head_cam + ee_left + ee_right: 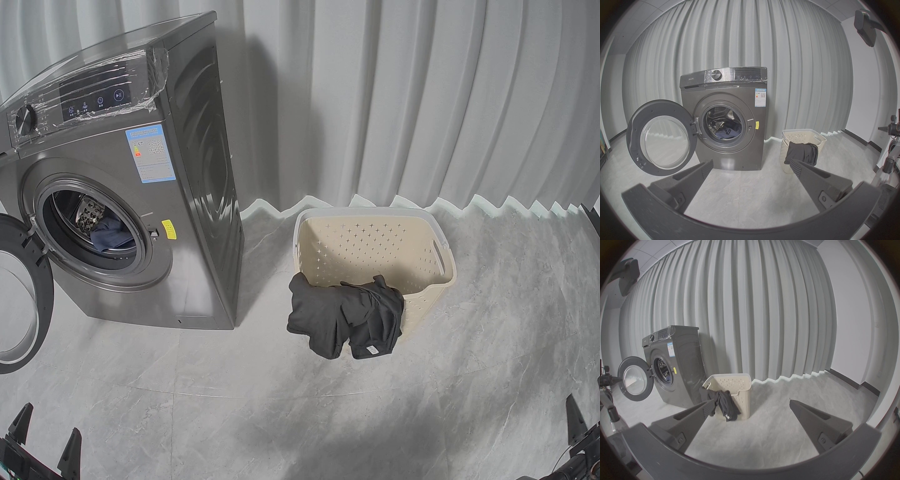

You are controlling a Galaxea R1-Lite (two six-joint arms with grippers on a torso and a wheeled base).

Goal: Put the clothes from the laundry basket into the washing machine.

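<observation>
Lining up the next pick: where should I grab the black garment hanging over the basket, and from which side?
Grip the bunched ridge of the black garment where it crosses the near rim of the laundry basket, coming down from above. Most of it hangs outside the wall, so that fold likely lifts free cleanly.

**Soft, even light, fisheye wrist cams**

Pretty bright, diffuse room light from overhead. The washing machine (200, 187) throws a soft shadow on the curtain (406, 94) behind it, and glare streaks its plastic-wrapped panel (94, 94). Both wrist views bend hard at the edges, with dark rounded corners.
</observation>
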